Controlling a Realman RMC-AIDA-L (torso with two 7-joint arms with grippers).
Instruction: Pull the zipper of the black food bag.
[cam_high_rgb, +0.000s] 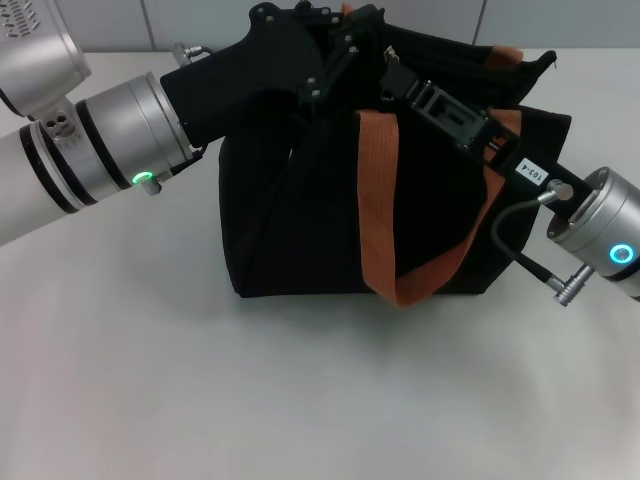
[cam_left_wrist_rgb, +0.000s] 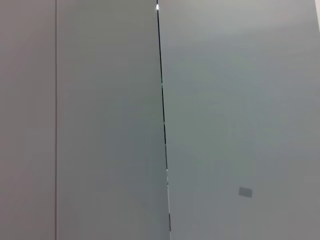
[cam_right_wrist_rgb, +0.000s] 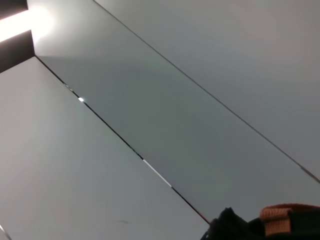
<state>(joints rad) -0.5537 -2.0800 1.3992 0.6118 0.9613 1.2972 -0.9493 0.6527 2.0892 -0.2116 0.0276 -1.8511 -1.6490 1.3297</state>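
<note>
The black food bag (cam_high_rgb: 290, 220) stands on the white table in the middle of the head view, with an orange-brown strap handle (cam_high_rgb: 378, 200) hanging down its front. My left gripper (cam_high_rgb: 345, 50) reaches in from the left over the bag's top edge. My right gripper (cam_high_rgb: 415, 90) reaches in from the right and meets it at the top of the bag. The zipper is hidden behind the two grippers and the dark fabric. The right wrist view shows only a corner of the bag (cam_right_wrist_rgb: 230, 225) and a strap end (cam_right_wrist_rgb: 282, 216). The left wrist view shows only wall.
The white table (cam_high_rgb: 150, 380) spreads out in front of and to the left of the bag. A grey cable (cam_high_rgb: 510, 235) loops from my right wrist beside the bag's right side. Grey wall panels (cam_left_wrist_rgb: 225, 100) stand behind the table.
</note>
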